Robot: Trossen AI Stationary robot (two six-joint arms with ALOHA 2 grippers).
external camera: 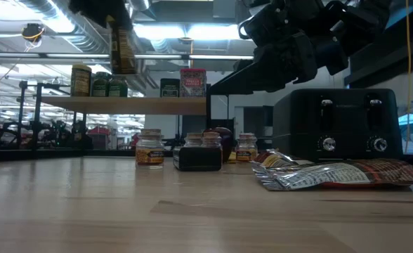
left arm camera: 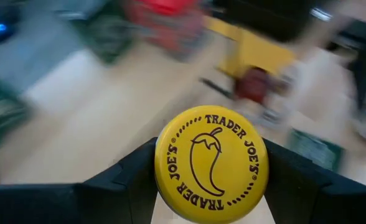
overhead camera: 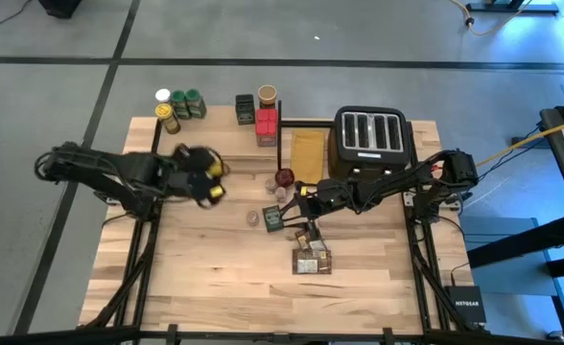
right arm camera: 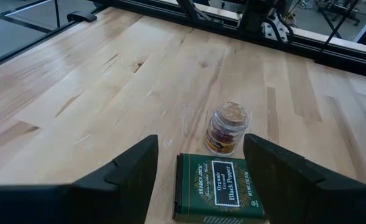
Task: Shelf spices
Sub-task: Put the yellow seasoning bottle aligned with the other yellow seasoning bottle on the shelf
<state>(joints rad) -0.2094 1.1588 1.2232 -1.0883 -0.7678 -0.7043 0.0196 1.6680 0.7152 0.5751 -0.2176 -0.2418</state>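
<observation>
My left gripper (overhead camera: 208,182) is shut on a spice jar with a yellow "Trader Joe's" lid (left arm camera: 211,163). It holds the jar (external camera: 122,48) high over the table's left half, above shelf height. The shelf (external camera: 129,104) at the far edge carries several jars, a dark tin and a red box (overhead camera: 267,125). My right gripper (right arm camera: 198,180) hovers open at mid table over a green black-pepper tin (right arm camera: 219,186) lying flat. A small cork-topped jar (right arm camera: 226,127) stands just beyond the tin. More small jars (external camera: 150,149) stand on the table. My left gripper pinches the jar between its two fingers (left arm camera: 130,180), one on each side at the lid end (left arm camera: 164,186). The lid's top faces back toward the wrist. The jar hangs below the fingers, lifted clear of the table, with a steep tilt.
A black toaster (overhead camera: 373,134) stands at the far right. Beside it lie a flat tan-yellow board (overhead camera: 309,153) and a dark red knob (overhead camera: 284,177). Flat packets (overhead camera: 311,257) lie toward the near edge. Bare wood stretches along the near left of the table (overhead camera: 186,278).
</observation>
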